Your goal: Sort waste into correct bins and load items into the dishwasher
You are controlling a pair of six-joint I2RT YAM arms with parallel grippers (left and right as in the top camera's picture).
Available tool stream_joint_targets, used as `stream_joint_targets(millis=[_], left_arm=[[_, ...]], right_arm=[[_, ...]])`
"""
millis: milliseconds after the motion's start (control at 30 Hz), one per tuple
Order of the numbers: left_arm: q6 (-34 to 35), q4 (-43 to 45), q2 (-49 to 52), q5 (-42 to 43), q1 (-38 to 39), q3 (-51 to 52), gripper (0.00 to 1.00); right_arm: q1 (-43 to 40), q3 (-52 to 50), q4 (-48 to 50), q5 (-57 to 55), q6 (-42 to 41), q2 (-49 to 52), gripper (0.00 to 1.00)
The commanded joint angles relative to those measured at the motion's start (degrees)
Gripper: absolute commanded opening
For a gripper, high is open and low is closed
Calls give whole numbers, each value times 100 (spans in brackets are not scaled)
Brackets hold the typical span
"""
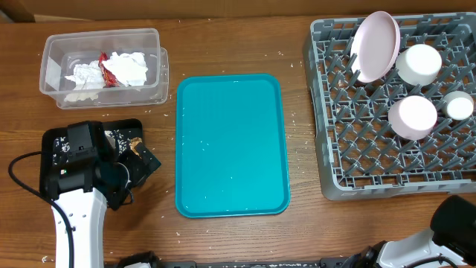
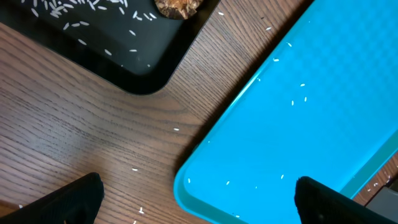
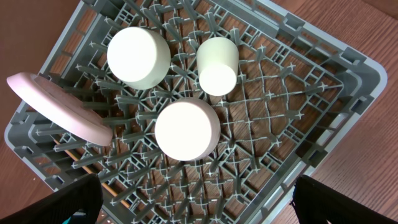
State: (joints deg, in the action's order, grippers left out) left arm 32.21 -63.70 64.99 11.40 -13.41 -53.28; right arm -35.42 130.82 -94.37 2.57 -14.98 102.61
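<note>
The clear tub [image 1: 52, 48] at the back left holds crumpled white napkins [image 1: 130, 67] and a red wrapper [image 1: 108, 71]. In the black tray [image 2: 143, 78] lie rice grains [image 2: 62, 7] and a brown food lump [image 2: 177, 6]. My left gripper [image 2: 199, 204] hangs open and empty over the table by that tray's corner and the teal tray's near corner. The grey dish rack [image 1: 327, 171] holds a tilted pink plate [image 1: 375, 45], two upturned bowls [image 1: 419, 63] [image 1: 413, 117] and a cup [image 1: 459, 106]. Above the rack, my right gripper [image 3: 199, 205] is open and empty.
A teal tray [image 1: 230, 145] with a few scattered rice grains [image 2: 297, 93] lies in the middle of the table. Loose grains dot the wood around it. My left arm [image 1: 78, 216] covers part of the black tray in the overhead view.
</note>
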Motion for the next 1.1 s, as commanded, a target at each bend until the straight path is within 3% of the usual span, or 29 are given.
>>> stream_joint_targets(millis=[0,267,400,467,567,600,633,733,833,1067], left_arm=[[166,11,66,17,28,46,100],[-103,-378,66,39,28,48,100],[-225,168,81,92,55,57,100],[-824,647,90,199,162,72,100],[-2498,1703,109,758,584,168,100],[-3663,2312,90,1119,911,280,100],[-4328,2636,68,1259,1115,374,100],[-5421,3403,-87,1290,1563,748,100],[-5796,3963,-417,1259,1759,1333,100],[-5792,4568,-1029,1285,1755,2677,100]], right_arm=[[0,66,13,-9,-4,-37,100],[0,66,13,-7,-4,-37,100],[0,66,13,-9,-4,-37,100],[0,66,13,-7,-4,-37,100],[0,66,13,-7,-4,-37,100],[0,66,13,-9,-4,-37,100],[0,66,13,-9,-4,-37,100],[0,66,13,-7,-4,-37,100],[0,66,13,-7,-4,-37,100],[0,66,13,-7,-4,-37,100]])
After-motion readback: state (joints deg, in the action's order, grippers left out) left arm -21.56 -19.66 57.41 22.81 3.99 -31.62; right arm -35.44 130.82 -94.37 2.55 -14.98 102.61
